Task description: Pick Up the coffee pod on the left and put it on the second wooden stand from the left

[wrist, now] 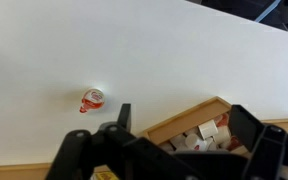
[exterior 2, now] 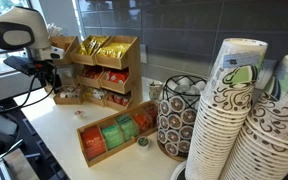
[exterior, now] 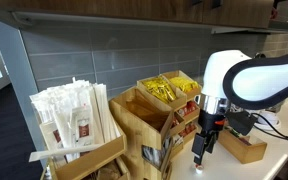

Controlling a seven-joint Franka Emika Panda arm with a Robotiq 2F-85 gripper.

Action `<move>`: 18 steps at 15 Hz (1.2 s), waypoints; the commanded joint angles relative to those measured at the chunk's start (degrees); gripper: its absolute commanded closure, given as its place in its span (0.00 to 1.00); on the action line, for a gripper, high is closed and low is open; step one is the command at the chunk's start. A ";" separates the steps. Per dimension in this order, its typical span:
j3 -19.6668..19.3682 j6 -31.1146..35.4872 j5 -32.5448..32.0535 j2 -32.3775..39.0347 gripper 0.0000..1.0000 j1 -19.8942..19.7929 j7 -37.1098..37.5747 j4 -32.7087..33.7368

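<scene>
A small red-and-white coffee pod (wrist: pixel 92 99) lies alone on the white counter in the wrist view, to the left of my gripper and apart from it. My gripper (wrist: pixel 184 118) is open and empty, above the counter. A low wooden tray of white creamer cups (wrist: pixel 197 130) shows between its fingers. In both exterior views the gripper (exterior: pixel 201 148) (exterior 2: pixel 51 76) hangs just in front of the tiered wooden stands (exterior: pixel 164 100) (exterior 2: pixel 102 68), which hold yellow and red packets. The pod shows on the counter in the second exterior view.
A wooden box of wrapped stirrers (exterior: pixel 74 120) stands beside the stands. A flat wooden tray of red and green packets (exterior 2: pixel 114 137), a metal basket of coffee pods (exterior 2: pixel 175 118) and tall stacks of paper cups (exterior 2: pixel 234 110) stand further along the counter.
</scene>
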 commanded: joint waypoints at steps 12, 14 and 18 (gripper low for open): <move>0.41 -0.18 0.22 0.00 0.00 -0.45 -0.18 0.10; -0.67 2.15 1.94 0.49 0.00 -1.26 0.51 -1.59; -3.82 6.10 8.52 0.67 0.00 -1.57 -0.97 -5.35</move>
